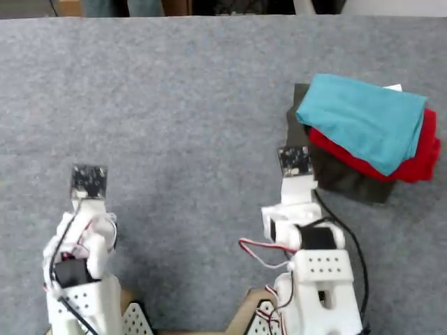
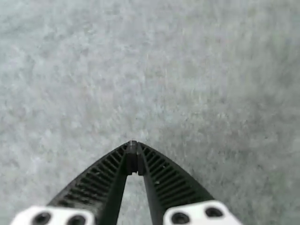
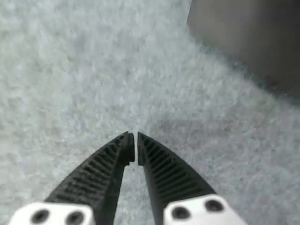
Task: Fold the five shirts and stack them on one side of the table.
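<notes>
Nearest us, the left gripper (image 2: 132,154) and right gripper (image 3: 131,147), two, are clenched empty. At two o'clock we count one stack (image 1: 363,139): teal shirt (image 1: 367,115), red shirt (image 1: 421,159), dark shirt (image 1: 349,181), white edge (image 1: 394,87).

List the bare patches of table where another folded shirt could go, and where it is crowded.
Free: the table left of the shirt stack, out to the far edge, and the strip between the left gripper and right gripper. Crowded: around the stack, close by the right gripper.
</notes>
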